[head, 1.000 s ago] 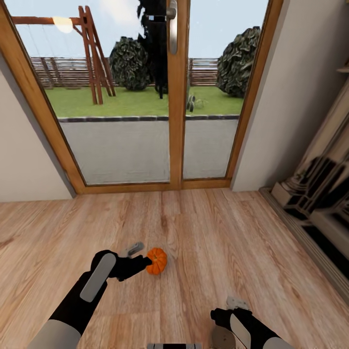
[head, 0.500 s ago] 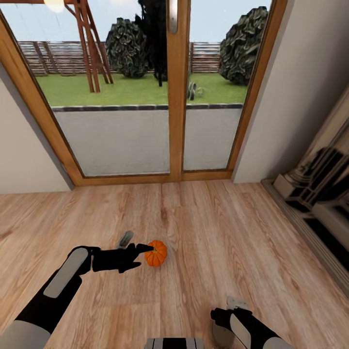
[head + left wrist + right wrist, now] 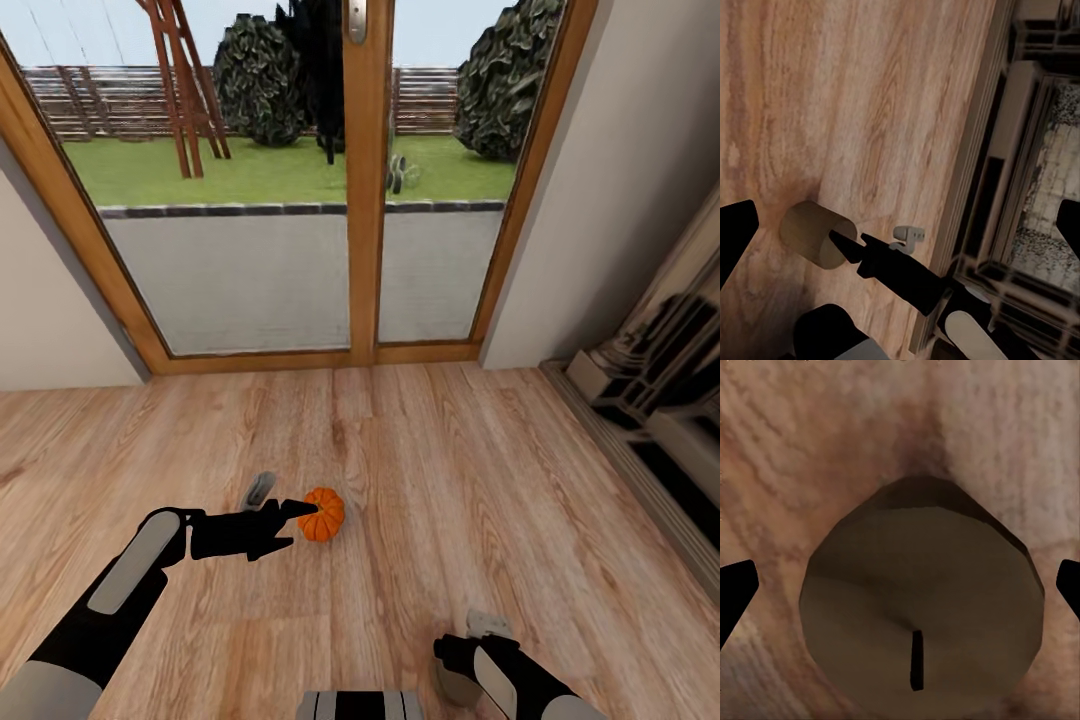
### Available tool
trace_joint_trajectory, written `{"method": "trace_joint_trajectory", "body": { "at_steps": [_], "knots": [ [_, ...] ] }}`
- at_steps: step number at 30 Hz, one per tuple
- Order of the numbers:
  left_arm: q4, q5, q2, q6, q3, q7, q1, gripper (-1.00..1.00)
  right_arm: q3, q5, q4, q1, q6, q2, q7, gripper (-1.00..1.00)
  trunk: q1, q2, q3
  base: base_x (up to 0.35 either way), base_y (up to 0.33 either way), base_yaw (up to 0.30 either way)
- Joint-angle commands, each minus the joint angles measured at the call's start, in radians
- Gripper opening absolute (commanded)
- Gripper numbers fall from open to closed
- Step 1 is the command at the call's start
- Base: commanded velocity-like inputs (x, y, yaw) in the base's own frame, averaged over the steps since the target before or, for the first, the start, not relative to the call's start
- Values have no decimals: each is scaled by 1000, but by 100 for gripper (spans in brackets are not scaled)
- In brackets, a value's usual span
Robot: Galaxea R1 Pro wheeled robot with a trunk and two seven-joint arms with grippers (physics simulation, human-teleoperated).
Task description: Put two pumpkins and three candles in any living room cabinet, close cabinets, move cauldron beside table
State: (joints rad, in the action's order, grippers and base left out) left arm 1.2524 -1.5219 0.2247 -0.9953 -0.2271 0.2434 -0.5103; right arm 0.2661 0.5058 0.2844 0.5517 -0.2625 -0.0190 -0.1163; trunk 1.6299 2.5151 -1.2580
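Left gripper [image 3: 272, 507] spread open beside pumpkin [image 3: 322, 514], right gripper [image 3: 478, 640] open over candle [image 3: 921, 619], partly cut off.

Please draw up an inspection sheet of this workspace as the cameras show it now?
Surface: wooden floor, bare planks.
Job's things: pumpkin on the floor; candle upright on the floor, wick visible.
Clutter: nothing seen.
Grippers: left gripper open, one finger tip at the pumpkin, the other apart; right gripper open, poised above the candle, not gripping.
Cables: nothing seen.
Surroundings: glazed wooden door onto a garden; ornate fireplace at the right.
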Motion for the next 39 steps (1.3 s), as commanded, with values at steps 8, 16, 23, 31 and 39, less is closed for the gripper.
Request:
{"method": "trace_joint_trajectory", "body": {
  "at_steps": [8,16,23,31,39],
  "knots": [
    [1,-11,1,0,-1,10,0,100,8,-4,2,0,-4,0,-9,100,3,2,-32,0,0,0],
    [-1,-11,1,0,-1,10,0,100,8,-25,2,0,-4,-1,-9,100,3,2,-32,0,0,0],
    [-1,-11,1,0,-1,10,0,100,8,-26,1,-1,-4,-1,-9,100,3,2,-32,0,0,0],
    [-1,-12,-6,0,-13,9,0,100,8,-27,1,-1,-4,-1,-9,100,3,2,-32,0,0,0],
    [-1,-14,-5,0,-18,8,0,100,8,-27,1,0,-4,-1,-9,100,3,2,-32,0,0,0]
  ]
}}
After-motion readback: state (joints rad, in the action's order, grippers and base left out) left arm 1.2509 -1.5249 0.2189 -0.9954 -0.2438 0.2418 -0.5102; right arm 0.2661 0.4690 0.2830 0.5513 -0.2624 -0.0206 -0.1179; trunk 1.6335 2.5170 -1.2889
